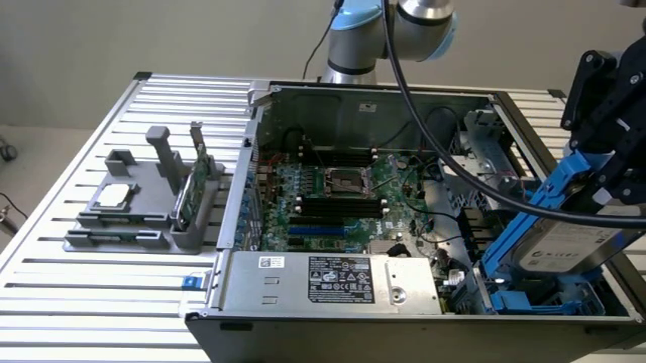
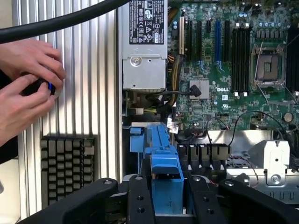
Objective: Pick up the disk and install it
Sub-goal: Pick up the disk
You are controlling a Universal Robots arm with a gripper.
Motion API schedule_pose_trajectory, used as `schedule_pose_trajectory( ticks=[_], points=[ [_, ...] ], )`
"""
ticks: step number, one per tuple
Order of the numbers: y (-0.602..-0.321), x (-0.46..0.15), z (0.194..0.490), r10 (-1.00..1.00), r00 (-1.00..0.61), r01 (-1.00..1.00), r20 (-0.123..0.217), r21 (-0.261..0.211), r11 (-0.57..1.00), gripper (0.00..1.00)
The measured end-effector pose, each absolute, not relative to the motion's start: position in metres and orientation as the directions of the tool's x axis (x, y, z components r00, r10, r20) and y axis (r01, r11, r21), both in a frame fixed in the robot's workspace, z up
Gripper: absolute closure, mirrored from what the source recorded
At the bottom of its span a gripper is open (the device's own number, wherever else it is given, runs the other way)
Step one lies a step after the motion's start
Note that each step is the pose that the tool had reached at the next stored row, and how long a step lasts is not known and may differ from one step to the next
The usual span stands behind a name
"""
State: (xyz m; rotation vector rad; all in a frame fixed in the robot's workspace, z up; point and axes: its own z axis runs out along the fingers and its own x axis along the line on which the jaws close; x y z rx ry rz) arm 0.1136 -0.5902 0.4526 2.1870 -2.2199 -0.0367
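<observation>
Claw (image 1: 609,178), partly cropped, clamps the tilted disk (image 1: 565,246), hiding its upper end over the case (image 1: 323,336).

Flat silver-grey metal disk (image 1: 570,246) with white label and blue plastic rails. Black hand (image 2: 170,191). Green computer board (image 1: 343,189) with black and blue slots. Silver metal worktop (image 1: 91,302) in long stripes. Grey plastic stand (image 1: 147,227). Silver metal box (image 1: 333,281) with black-and-white label. Thick black cable (image 2: 56,23).
</observation>
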Motion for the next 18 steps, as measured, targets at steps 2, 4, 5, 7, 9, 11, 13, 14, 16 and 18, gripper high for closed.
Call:
schedule_pose_trajectory(
  ticks=[2, 4, 5, 7, 9, 11, 13, 14, 16, 18],
  points=[
    [-0.59, 0.114, 0.451, -1.0, -0.015, -0.999, 0.001, 0.029, 0.015, 0.67],
    [-0.59, 0.114, 0.449, -1.0, -0.014, -1.0, 0.001, 0.024, 0.014, 0.67],
    [-0.59, 0.114, 0.449, -1.0, -0.013, -1.0, 0.001, 0.023, 0.013, 0.67],
    [-0.591, 0.114, 0.447, -1.0, -0.012, -1.0, 0.001, 0.021, 0.012, 0.67],
    [-0.591, 0.114, 0.446, -1.0, -0.011, -1.0, 0.001, 0.02, 0.011, 0.67],
    [-0.591, 0.114, 0.444, -1.0, -0.01, -1.0, 0.001, 0.019, 0.01, 0.67],
    [-0.592, 0.114, 0.443, -1.0, -0.009, -1.0, 0.001, 0.019, 0.009, 0.67],
    [-0.592, 0.114, 0.442, -1.0, -0.008, -1.0, 0.001, 0.018, 0.008, 0.67],
    [-0.592, 0.114, 0.441, -1.0, -0.007, -1.0, 0.001, 0.018, 0.007, 0.67],
    [-0.592, 0.114, 0.44, -1.0, -0.007, -1.0, 0.001, 0.017, 0.007, 0.67]
  ],
)
